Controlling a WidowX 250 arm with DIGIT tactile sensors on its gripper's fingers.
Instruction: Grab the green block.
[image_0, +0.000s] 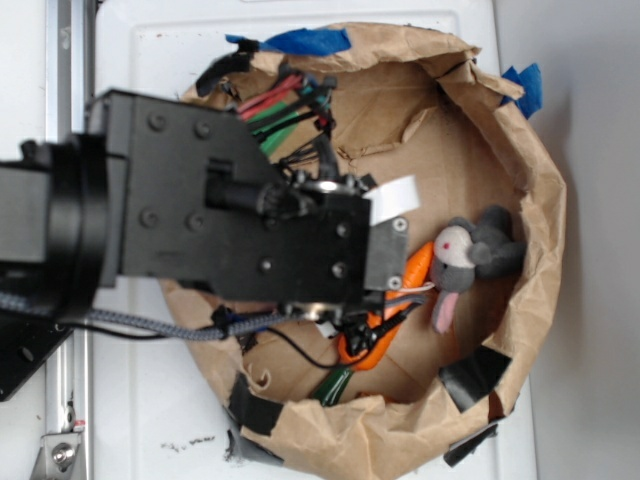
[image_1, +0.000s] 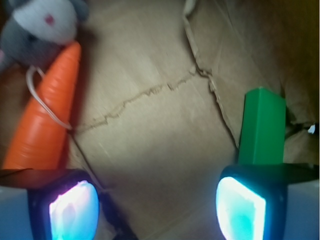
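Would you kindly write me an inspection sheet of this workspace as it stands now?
Surface: torn brown paper lining, shaped like a bowl, on a white table.
Job's things: green block lies on the paper, ahead of the right-hand pad, not gripped.
Clutter: orange carrot beside a grey plush mouse; they touch.
Grippers: gripper open, nothing between its pads.
Cables: braided cable and thin black wires under the arm; white string across the carrot.
Surroundings: blue tape and black tape on the paper rim.
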